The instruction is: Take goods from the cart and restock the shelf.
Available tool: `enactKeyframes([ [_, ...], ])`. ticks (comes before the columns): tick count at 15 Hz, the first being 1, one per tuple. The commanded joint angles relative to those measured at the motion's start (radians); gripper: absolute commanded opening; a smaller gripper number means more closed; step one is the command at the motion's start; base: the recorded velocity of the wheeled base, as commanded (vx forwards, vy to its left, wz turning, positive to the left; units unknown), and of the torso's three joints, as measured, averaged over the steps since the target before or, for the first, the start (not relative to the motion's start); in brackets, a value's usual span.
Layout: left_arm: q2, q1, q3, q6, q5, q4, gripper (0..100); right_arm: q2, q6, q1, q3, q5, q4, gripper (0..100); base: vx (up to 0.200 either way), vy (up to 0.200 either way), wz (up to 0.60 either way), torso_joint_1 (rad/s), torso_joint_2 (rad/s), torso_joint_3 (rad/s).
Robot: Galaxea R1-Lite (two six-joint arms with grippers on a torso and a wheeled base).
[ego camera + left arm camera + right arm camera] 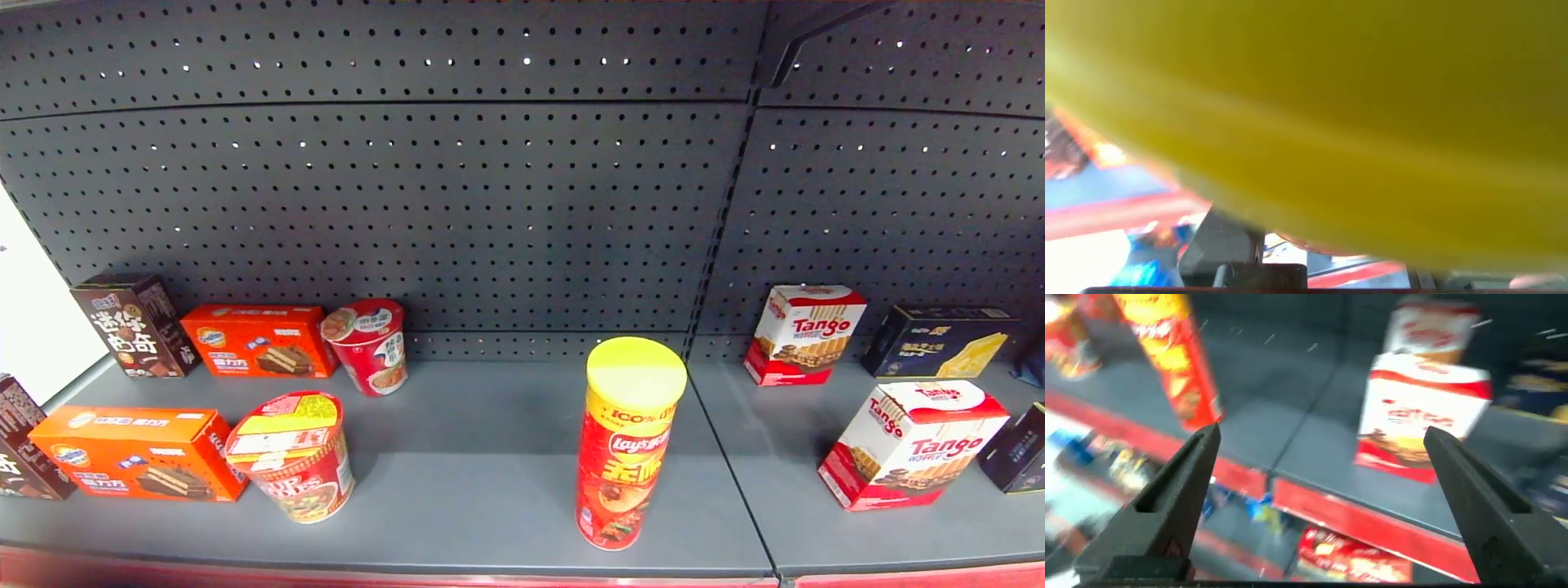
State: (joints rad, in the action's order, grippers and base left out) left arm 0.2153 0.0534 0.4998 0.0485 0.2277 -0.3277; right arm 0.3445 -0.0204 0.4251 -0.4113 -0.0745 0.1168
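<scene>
1 chip can stands on the shelf, gaps remain. Right gripper jaws apart; left gripper's state: most likely holding an object.

A blurred yellow object, close to the left wrist camera, cannot be identified.

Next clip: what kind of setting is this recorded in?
Probably a shop or mock retail aisle: a pegboard-backed shelf holds packaged snacks, such as a chip canister, a noodle cup and a wafer box.
</scene>
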Motion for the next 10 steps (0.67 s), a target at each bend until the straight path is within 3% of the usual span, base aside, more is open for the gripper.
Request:
enactKeyframes([
  [1, 0.079, 0.0, 0.045, -0.001, 0.027, -0.001, 0, -0.142, -0.003, -0.094, 0.029, -0.004, 0.011, 100, 0.0, 0.0, 0.0, 0.0, 0.0, 0.0],
  [4, 0.18, 0.0, 0.083, -0.01, 0.099, 0.015, 0, -0.242, -0.001, -0.22, 0.083, -0.016, 0.009, 100, 0.0, 0.0, 0.0, 0.0, 0.0, 0.0],
  [6, 0.243, 0.0, 0.089, -0.055, 0.136, 0.05, 0, -0.242, -0.003, -0.218, 0.085, -0.067, 0.003, 100, 0.0, 0.0, 0.0, 0.0, 0.0, 0.0],
  [10, 0.371, 0.002, 0.097, -0.111, 0.214, 0.131, 0, -0.242, -0.001, -0.218, 0.16, -0.074, -0.02, 100, 0.0, 0.0, 0.0, 0.0, 0.0, 0.0],
])
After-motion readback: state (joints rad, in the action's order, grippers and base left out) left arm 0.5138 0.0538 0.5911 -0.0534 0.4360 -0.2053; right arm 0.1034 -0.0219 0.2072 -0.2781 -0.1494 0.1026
